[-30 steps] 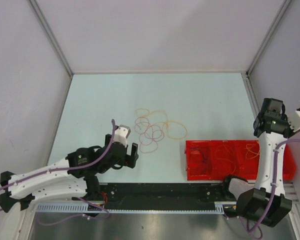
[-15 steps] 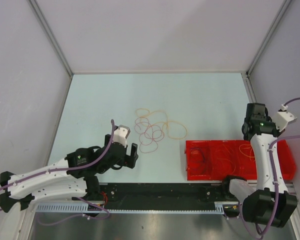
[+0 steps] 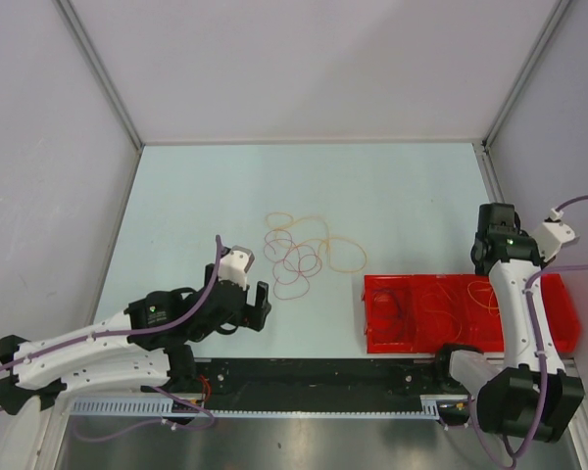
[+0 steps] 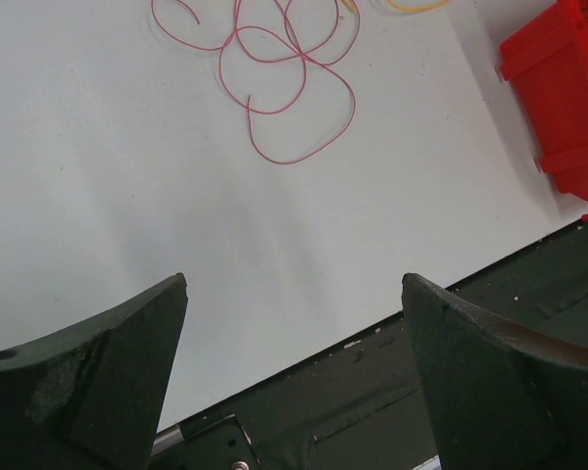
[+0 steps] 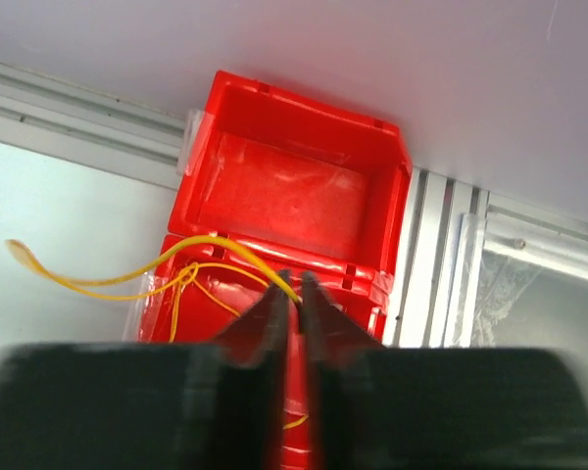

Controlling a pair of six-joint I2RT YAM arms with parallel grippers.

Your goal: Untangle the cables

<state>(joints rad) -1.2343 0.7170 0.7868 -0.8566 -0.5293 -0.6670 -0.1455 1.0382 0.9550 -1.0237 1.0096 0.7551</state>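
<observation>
The cables (image 3: 299, 257) lie as a loose tangle of thin red and orange loops in the middle of the table. My left gripper (image 3: 260, 305) is open and empty, just near-left of the tangle. In the left wrist view (image 4: 294, 284) the red loops (image 4: 274, 88) lie ahead of its wide-apart fingers. My right gripper (image 3: 488, 257) hangs over the red bin (image 3: 382, 338). In the right wrist view (image 5: 294, 284) its jaws are shut on a yellow cable (image 5: 216, 245), which trails left over the bin's rim.
The red bin has several compartments (image 5: 304, 186) with thin cables inside, at the table's near right; its corner shows in the left wrist view (image 4: 568, 88). A black rail (image 3: 314, 377) runs along the near edge. Grey walls close in the table.
My right arm has swung left from the right wall to over the bin's right end. My left arm has barely moved.
</observation>
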